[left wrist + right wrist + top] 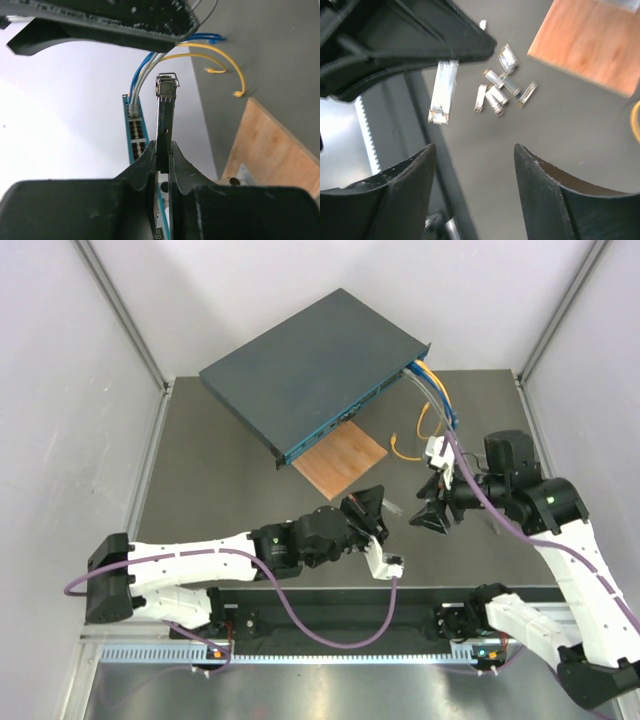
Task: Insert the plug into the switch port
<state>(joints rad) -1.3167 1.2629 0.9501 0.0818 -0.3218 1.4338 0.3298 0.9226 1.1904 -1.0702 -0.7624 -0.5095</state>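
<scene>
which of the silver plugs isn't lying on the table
The plug clamped between the fingers of the left end effector, sticking out past the fingertips. The other plugs lie in a loose cluster on the table, held by nothing.

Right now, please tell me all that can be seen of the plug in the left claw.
The plug is a slim, silver metal bar with a wire latch at its far tip. The left claw pinches its near end. It points toward the open right claw, apart from it.
</scene>
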